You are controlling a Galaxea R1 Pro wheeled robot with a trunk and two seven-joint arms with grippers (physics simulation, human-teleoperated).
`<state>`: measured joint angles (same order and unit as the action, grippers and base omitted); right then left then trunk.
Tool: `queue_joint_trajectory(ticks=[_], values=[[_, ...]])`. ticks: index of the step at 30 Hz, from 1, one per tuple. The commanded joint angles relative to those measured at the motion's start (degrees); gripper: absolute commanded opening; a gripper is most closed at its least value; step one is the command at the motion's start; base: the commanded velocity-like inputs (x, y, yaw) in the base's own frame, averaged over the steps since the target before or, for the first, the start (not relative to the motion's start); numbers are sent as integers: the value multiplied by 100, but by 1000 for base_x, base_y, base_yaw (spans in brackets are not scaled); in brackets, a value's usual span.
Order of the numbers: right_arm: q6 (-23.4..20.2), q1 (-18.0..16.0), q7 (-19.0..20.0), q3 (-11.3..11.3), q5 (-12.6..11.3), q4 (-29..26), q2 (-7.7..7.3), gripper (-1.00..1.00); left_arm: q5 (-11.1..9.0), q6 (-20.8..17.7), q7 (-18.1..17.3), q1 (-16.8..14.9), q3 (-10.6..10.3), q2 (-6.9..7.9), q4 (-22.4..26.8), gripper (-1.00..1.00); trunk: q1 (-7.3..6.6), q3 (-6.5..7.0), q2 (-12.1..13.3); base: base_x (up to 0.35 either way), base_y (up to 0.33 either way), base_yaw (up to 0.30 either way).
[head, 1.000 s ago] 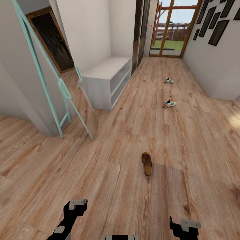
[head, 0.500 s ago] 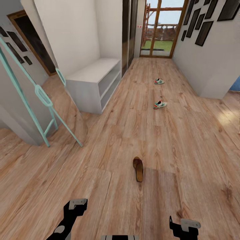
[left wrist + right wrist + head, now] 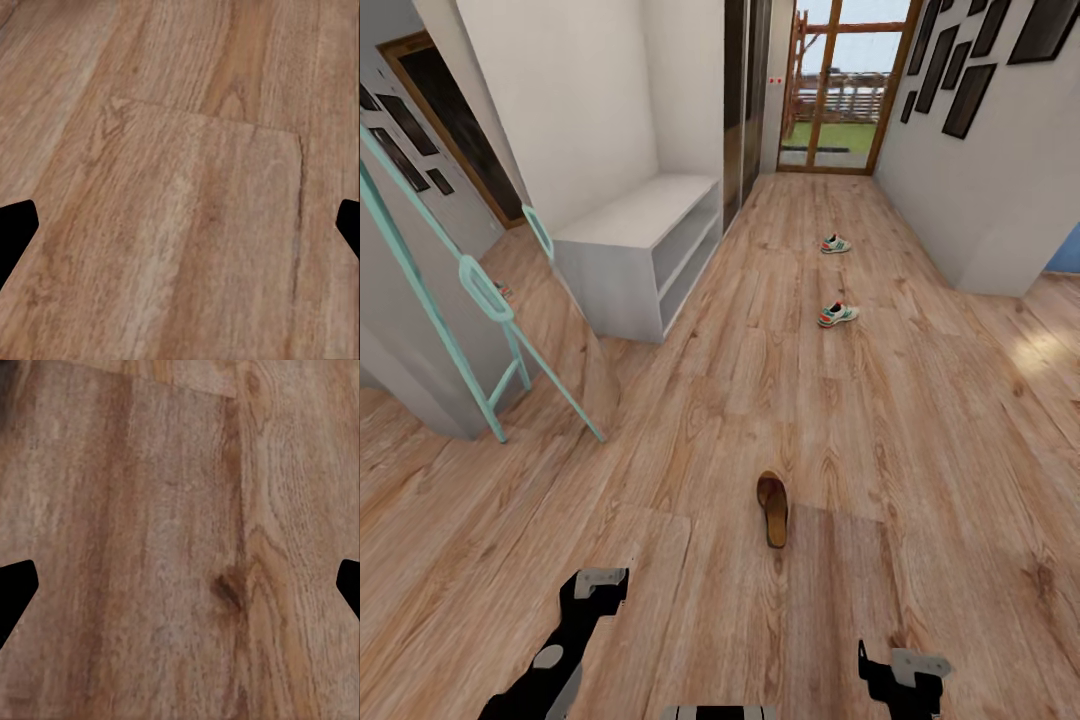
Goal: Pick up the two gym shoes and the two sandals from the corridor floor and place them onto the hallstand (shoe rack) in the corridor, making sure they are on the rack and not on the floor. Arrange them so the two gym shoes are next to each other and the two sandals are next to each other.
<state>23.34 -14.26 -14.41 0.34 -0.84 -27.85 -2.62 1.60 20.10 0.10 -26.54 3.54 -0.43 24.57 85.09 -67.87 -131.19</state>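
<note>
One dark brown sandal [image 3: 773,507] lies on the corridor floor [image 3: 920,440] a short way ahead of me, between my two arms. Farther down the corridor lie two gym shoes, the nearer [image 3: 837,315] and the farther [image 3: 835,244], apart from each other. The pale grey-white hallstand [image 3: 640,250] stands against the left wall, its top and shelves bare. My left gripper [image 3: 598,585] and right gripper [image 3: 895,668] hang low near the head view's lower edge. In each wrist view the dark fingertips [image 3: 16,225] [image 3: 16,583] stand wide apart over bare planks, holding nothing.
A turquoise-framed leaning mirror [image 3: 480,290] stands at the left beside a wall corner. Glass doors [image 3: 835,85] close the corridor's far end. Dark picture frames [image 3: 970,70] hang on the right wall. Open floor stretches from me to the shoes.
The camera swung right and advanced a little, so the whole scene shifted left. My left arm reached slightly forward. The shoes and sandal stayed where they were.
</note>
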Motion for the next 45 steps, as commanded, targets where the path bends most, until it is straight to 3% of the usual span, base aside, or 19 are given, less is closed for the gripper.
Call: queue_joint_trajectory(ticks=[1, 8, 16, 20, 23, 26, 27, 31, 32, 45], values=[[12, -12, -8, 5, -9, -35, 35, 100, 17, -63, 1, -41, 18, -36, 85, 100, -1, -4, -1, 2, -1, -2], [-291, -320, 1, 8, -5, -253, 271, 100, 22, -932, -15, -412, -15, -224, 622, 100, -1, -4, -1, 1, 0, -1], [-1126, -919, 7, 15, -10, -364, 429, 100, 32, -1434, -6, -593, -32, -229, 1048, 100, -1, -4, -1, 0, 0, 0], [-1568, -1452, 8, 16, -16, -388, 599, 100, 36, -1815, -6, -628, -36, -232, 1672, 100, -1, -4, -1, 0, 0, 0], [-1763, -1749, 8, 15, -19, -365, 725, 100, 48, -2390, -20, -669, -77, -290, 2123, 100, -1, -4, -1, 0, 0, 0], [-1881, -1924, 8, 17, -20, -349, 842, 100, 48, -2973, -26, -1006, -402, -431, 2431, 100, -1, -4, -1, 0, 0, 0], [-1920, -1983, 8, 15, -15, -328, 884, 100, 22, -3225, -5, -1433, -781, -542, 2527, 100, -1, -4, -1, 0, 0, 0], [-1920, -2002, 5, 20, -13, -264, 897, 100, 6, -3359, 3, -1772, -947, -633, 2554, 100, -1, -4, -1, 0, 0, 0], [-1908, -2008, -5, 3, -18, -41, 885, 100, 23, -3553, 21, -1943, -1009, -735, 2553, 100, -1, -4, -1, 0, 0, 0], [-1887, -2011, 6, 0, -22, 263, 865, 100, 58, -3621, 0, -1904, -1114, -731, 2627, 100, -1, -4, -1, 74, 0, 0]])
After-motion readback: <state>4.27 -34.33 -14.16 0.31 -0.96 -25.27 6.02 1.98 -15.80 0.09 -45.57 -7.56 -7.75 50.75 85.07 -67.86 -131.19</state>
